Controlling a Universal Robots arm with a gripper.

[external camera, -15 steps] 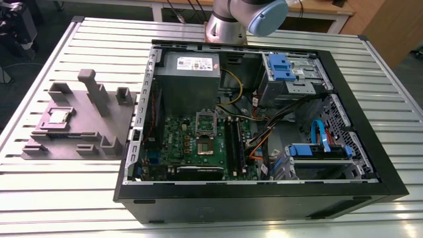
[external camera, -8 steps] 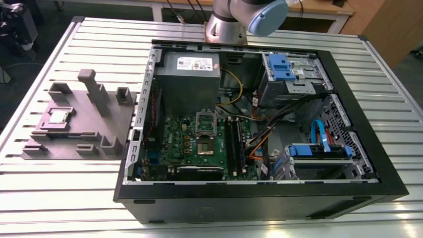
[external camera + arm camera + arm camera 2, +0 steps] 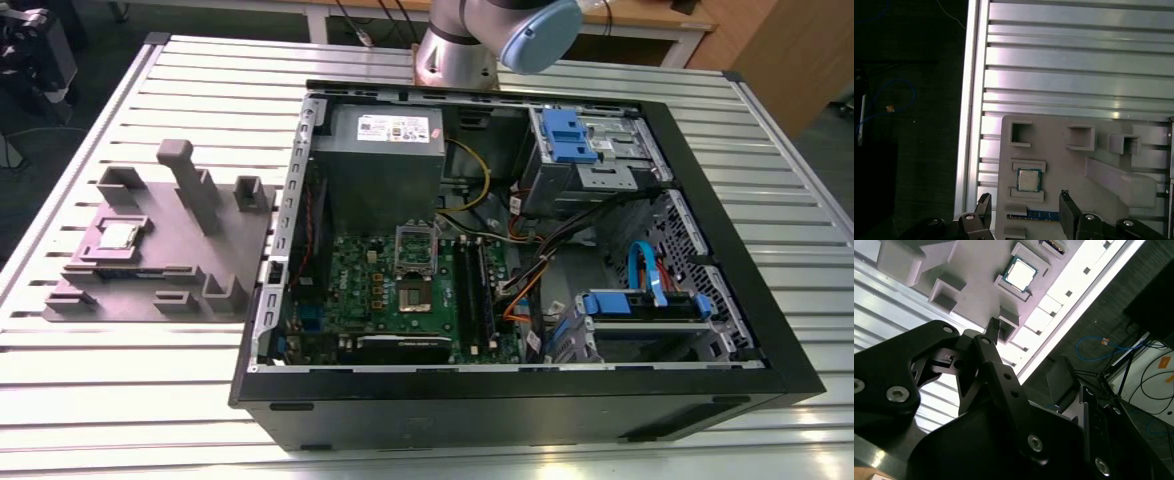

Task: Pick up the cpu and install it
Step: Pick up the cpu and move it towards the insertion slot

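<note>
The cpu [image 3: 118, 235] lies flat with its silvery top up and a greenish rim. It is square, with no long axis, and sits square in a recess of the grey fixture [image 3: 200, 250], near the worktop [image 3: 134, 400] edge at the exterior view's left. The pincer [image 3: 1024, 196] hovers above, its fingers apart and empty.

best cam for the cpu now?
First wrist view: the small square silvery-grey cpu lies face-on, whole, in a recess of the grey fixture block. Second wrist view shows it obliquely; exterior view shows it far off, at the exterior view's left.
</note>
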